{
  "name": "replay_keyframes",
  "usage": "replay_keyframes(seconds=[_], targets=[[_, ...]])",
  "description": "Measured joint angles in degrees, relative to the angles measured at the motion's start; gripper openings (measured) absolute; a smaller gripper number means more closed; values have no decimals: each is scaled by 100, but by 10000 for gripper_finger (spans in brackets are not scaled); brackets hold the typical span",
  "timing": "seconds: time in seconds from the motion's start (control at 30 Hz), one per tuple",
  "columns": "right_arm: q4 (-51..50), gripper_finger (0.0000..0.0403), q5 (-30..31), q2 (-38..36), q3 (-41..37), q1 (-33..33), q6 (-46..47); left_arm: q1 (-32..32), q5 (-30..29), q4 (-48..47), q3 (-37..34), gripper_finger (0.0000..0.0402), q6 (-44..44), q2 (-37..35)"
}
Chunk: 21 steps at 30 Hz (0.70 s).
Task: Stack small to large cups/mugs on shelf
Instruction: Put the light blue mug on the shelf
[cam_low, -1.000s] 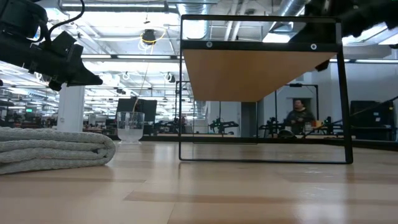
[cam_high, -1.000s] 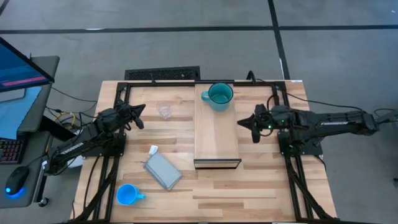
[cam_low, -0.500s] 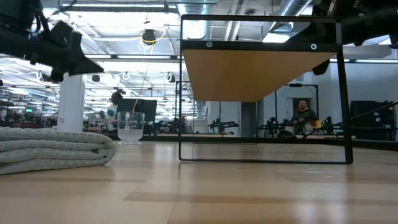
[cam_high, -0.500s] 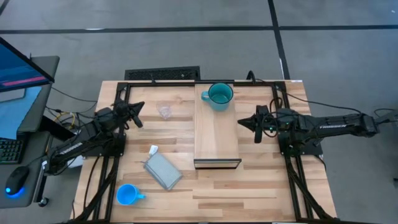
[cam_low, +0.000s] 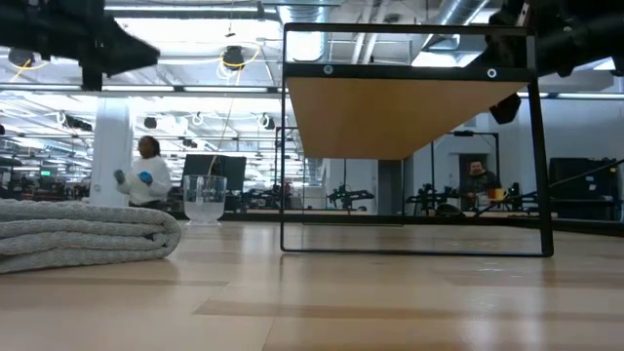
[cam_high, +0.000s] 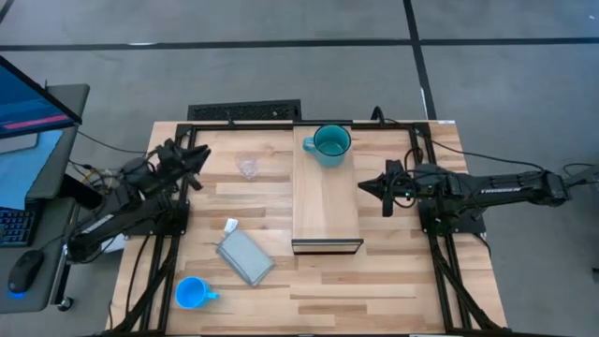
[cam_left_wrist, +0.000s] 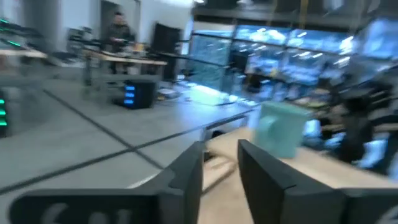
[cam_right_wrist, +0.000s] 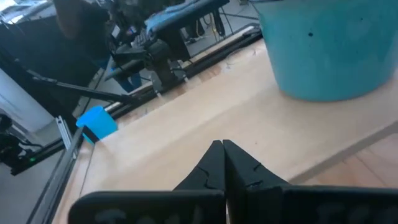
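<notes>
I am looking down on the slatted wooden table (cam_high: 328, 285), with the shelf (cam_high: 326, 201) lying along its middle, its dark front edge at the near end. The teal mug (cam_high: 329, 143) is sitting upright on the far end of the shelf, handle pointing toward the left arm's side. The folded grey cloth (cam_high: 244, 256) is lying flat on the table on the left side of the shelf, near its front end, and in the low view it is filling the left foreground. The blue mug (cam_high: 192, 294) is standing on the table near the front left corner, well apart from the shelf. The clear glass cup (cam_high: 247, 168) is standing on the table between the left gripper and the shelf, touching neither. My left gripper (cam_high: 195, 161) is hanging above the table's far left part, its fingers (cam_left_wrist: 189, 177) standing partly apart with nothing between them. My right gripper (cam_high: 377, 187) is hovering just beside the shelf's right edge, its fingers (cam_right_wrist: 214, 163) pressed together and gripping nothing. A person (cam_low: 146, 174) is showing in the room beyond the table.
</notes>
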Motion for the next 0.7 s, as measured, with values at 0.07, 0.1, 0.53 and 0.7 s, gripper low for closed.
replay_keyframes(seconds=[0.07, 0.1, 0.53, 0.7], targets=[[-58, 12, 0, -2, 0, 0, 0, 0, 421, 7, 113, 117, -309, 1], [-73, 14, -1, -2, 0, 1, 0, 0, 655, 24, 163, 125, -425, 0], [-52, 17, 0, -2, 0, 0, -195, 0, 1592, 111, 440, 149, -433, 0], [-39, 18, 0, -2, 0, 0, -195, 0, 2524, 115, 440, 149, -496, 0]])
